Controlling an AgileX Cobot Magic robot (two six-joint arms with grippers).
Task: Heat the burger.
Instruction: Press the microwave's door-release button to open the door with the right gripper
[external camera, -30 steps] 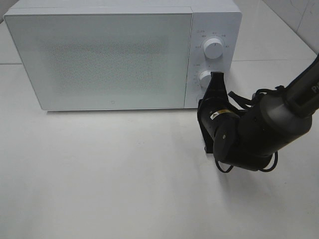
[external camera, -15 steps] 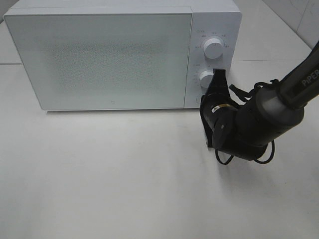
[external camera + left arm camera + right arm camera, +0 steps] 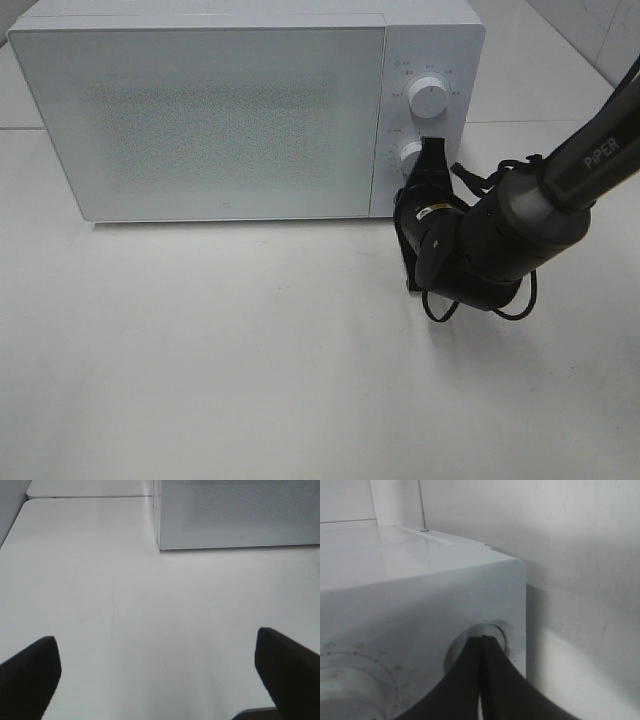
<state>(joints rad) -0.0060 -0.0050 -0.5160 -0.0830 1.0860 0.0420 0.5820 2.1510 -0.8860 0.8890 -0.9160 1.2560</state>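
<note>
The big white microwave oven [image 3: 220,120] sat at 12 o'clock on the pale worktop [image 3: 200,350], and its door was shut. In the last second the black right hand [image 3: 432,150] slid a little closer to the oven, toward 11 o'clock. Its two fingers were pressed tight together with nothing between them, just as they were a second before.

In the right wrist view, the tip of the fingers sat at a small round button [image 3: 492,630]. The button was near the oven's 5 o'clock corner, close to the lower white round knob [image 3: 410,155]. It looked as if the hand was about to push that button, maybe to open the door. The door had not moved yet.

The black left hand [image 3: 155,635] hung wide open over the worktop, well apart from the oven, and held nothing.

The burger could not be seen in any view. It may have been behind the speckled door, but the pictures did not show that.
</note>
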